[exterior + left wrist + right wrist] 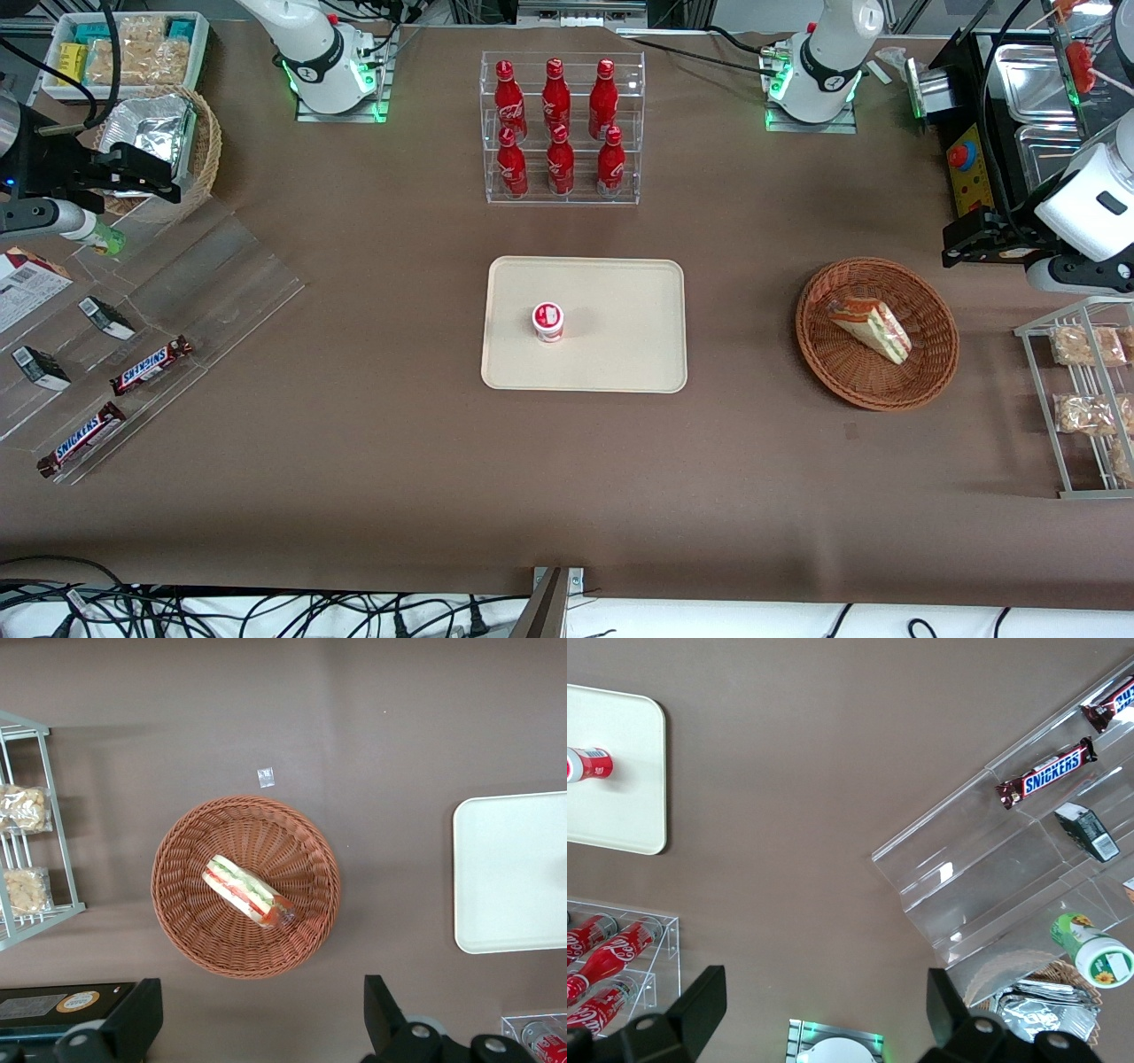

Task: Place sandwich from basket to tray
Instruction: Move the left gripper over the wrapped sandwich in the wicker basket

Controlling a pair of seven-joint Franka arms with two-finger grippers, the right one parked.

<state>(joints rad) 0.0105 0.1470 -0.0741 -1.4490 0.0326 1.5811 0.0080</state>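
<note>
The sandwich [873, 326] [246, 890], a wrapped wedge with green, red and yellow layers, lies in the round reddish-brown basket [930, 368] [182, 921]. The beige tray [620, 354] [514, 877] lies mid-table, toward the parked arm's end from the basket. A small red-and-white cup [548, 321] stands on the tray. My gripper [961, 237] [257, 1019] hangs open above the table, farther from the front camera than the basket and a little toward the working arm's end. Its fingers [133, 1019] stand wide apart with nothing between them, and the basket's rim is far below them.
A wire rack [1085, 399] with tan snack packets stands beside the basket, at the working arm's end. Metal trays [1032, 89] sit farther back. A clear rack of red bottles [561, 128] stands farther back than the tray. A clear display holding Snickers bars [151, 365] is toward the parked arm's end.
</note>
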